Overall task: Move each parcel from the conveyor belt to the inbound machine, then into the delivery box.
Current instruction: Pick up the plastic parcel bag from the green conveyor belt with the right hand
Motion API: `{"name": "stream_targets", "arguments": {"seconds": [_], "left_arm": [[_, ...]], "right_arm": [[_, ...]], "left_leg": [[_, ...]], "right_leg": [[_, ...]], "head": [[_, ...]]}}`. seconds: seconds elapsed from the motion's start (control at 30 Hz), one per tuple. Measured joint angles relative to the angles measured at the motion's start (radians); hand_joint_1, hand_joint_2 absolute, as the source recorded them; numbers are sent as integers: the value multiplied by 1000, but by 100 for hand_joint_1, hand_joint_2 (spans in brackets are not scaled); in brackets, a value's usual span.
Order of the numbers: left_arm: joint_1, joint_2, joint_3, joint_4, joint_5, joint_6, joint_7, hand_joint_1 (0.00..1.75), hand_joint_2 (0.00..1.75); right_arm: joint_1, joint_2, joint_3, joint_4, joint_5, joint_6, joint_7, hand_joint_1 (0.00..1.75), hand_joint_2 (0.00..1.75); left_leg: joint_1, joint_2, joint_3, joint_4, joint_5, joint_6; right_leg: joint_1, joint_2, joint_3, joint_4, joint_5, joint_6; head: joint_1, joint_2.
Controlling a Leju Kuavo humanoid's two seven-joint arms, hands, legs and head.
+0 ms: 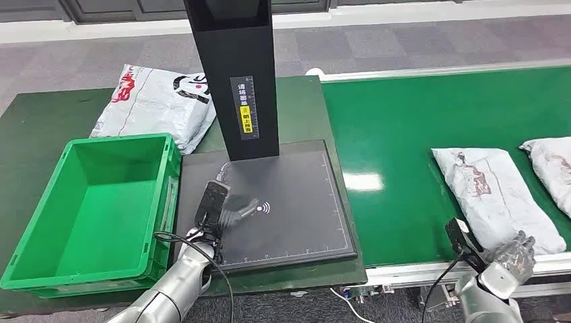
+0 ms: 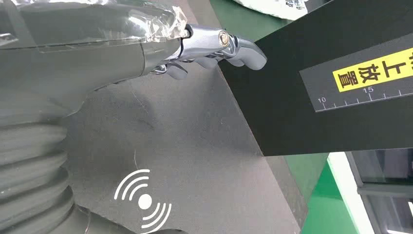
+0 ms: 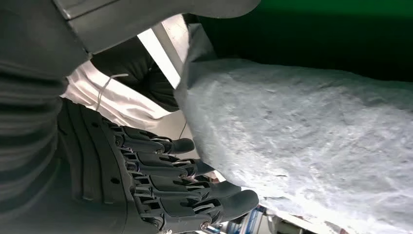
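A white-grey parcel (image 1: 495,198) lies on the green conveyor belt (image 1: 404,128), and a second parcel (image 1: 552,168) lies at the right edge. My right hand (image 1: 512,259) is at the belt's near edge, beside the first parcel's near end. Up close, its dark fingers (image 3: 185,190) are spread next to that parcel (image 3: 302,146) and grip nothing. My left hand (image 1: 225,212) hovers over the inbound machine's black pad (image 1: 296,215), fingers apart and empty. The pad's wireless mark (image 2: 143,200) sits just below that hand (image 2: 214,46). The green delivery box (image 1: 40,269) stands to the left, with nothing inside.
The machine's black post (image 1: 232,74) rises from the back of the pad, with a yellow label (image 2: 370,73). A third parcel (image 1: 158,104) lies on the dark green table behind the box. A cable (image 1: 195,249) loops off my left wrist.
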Motion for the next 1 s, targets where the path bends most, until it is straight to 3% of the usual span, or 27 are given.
{"name": "stream_targets", "arguments": {"seconds": [0.1, 0.17, 0.3, 0.4, 0.53, 0.8, 1.0], "left_arm": [[0, 0, 5, 0, -2, -1, -3, 0, 175], [1, 1, 12, 0, -3, -3, -6, 0, 175], [1, 2, 23, -3, -13, -16, -14, 0, 175], [0, 3, 32, -3, -28, -26, -19, 0, 175], [1, 3, 44, -3, -38, -27, -20, 0, 175], [6, 3, 64, -9, -68, -20, -12, 0, 175], [11, 3, 81, -27, -109, 12, -3, 0, 175]], "right_arm": [[-7, -6, 3, 5, 0, 32, 1, 0, 175], [-17, -11, 6, 9, 0, 65, 0, 10, 175], [-60, -23, 8, 26, -18, 219, -39, 171, 175], [-92, -34, 8, 40, -60, 374, -97, 175, 175], [-112, -47, 15, 48, -79, 429, -125, 175, 175], [-120, -50, 33, 52, -126, 365, -174, 175, 175], [-82, -18, 68, 1, -268, 198, -318, 175, 175]], "left_leg": [[0, 0, 0, 0, 0, 0], [0, 0, 0, 0, 0, 0], [0, 1, 1, 1, 0, 1], [1, 4, 3, 2, 0, 1], [1, 4, 5, 2, -1, 3], [1, 5, 5, 2, 0, 3], [1, 3, 3, 2, 0, 3]], "right_leg": [[0, 0, 0, 0, 0, 0], [0, 0, 1, 0, 0, 0], [0, 2, 1, -1, 1, 2], [1, 4, 3, -1, 2, 2], [1, 4, 6, -2, 3, 4], [1, 4, 6, -2, 4, 4], [1, 4, 4, -1, 3, 3]], "head": [[0, 0], [0, 0], [0, 0], [0, 0], [0, 0], [0, 0], [0, 0]]}}
